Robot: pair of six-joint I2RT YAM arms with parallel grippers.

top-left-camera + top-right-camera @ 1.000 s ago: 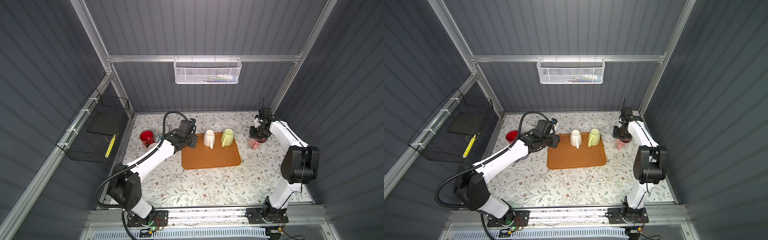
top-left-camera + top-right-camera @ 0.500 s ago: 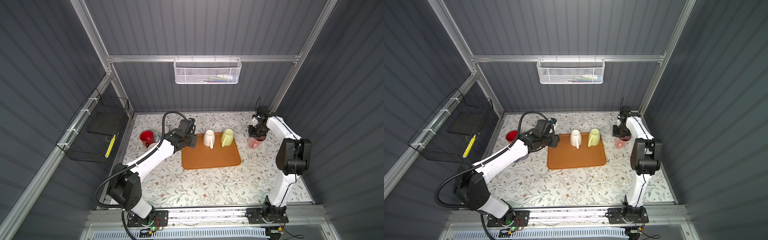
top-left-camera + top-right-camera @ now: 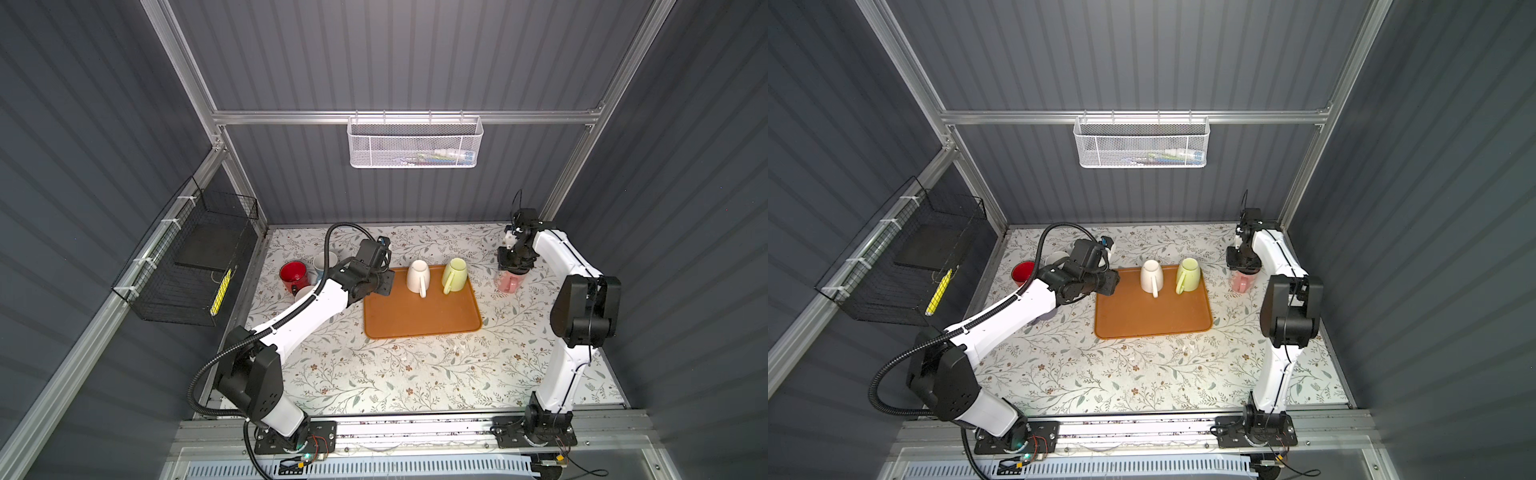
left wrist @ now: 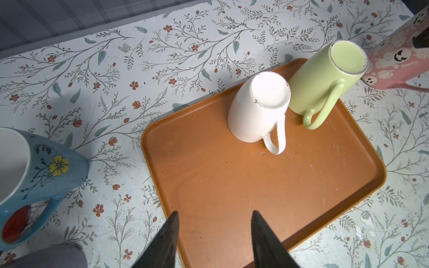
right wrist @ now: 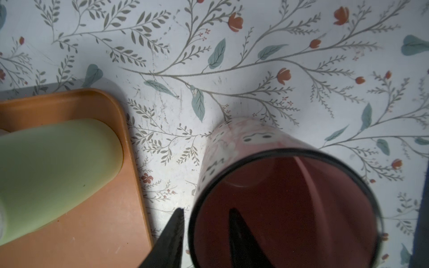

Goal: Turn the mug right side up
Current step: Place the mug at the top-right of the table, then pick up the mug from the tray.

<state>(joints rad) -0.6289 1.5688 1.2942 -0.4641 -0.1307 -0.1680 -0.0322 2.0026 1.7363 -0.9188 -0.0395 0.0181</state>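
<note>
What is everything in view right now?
Tray: one, orange, table centre.
White mug: one, upside down on tray.
Green mug: one, upside down on tray.
Pink mug: one, upright on table, right-arm side of tray.
Red mug, blue floral mug, pale mug: one each, table, left-arm side.
Mesh basket: one, white, back wall.
Wire basket: one, black, left wall.
Left end effector: open, above tray.
Right end effector: open, astride pink mug's rim.

pink mug (image 4: 390, 60), reads "Spooky" (white script)
</note>
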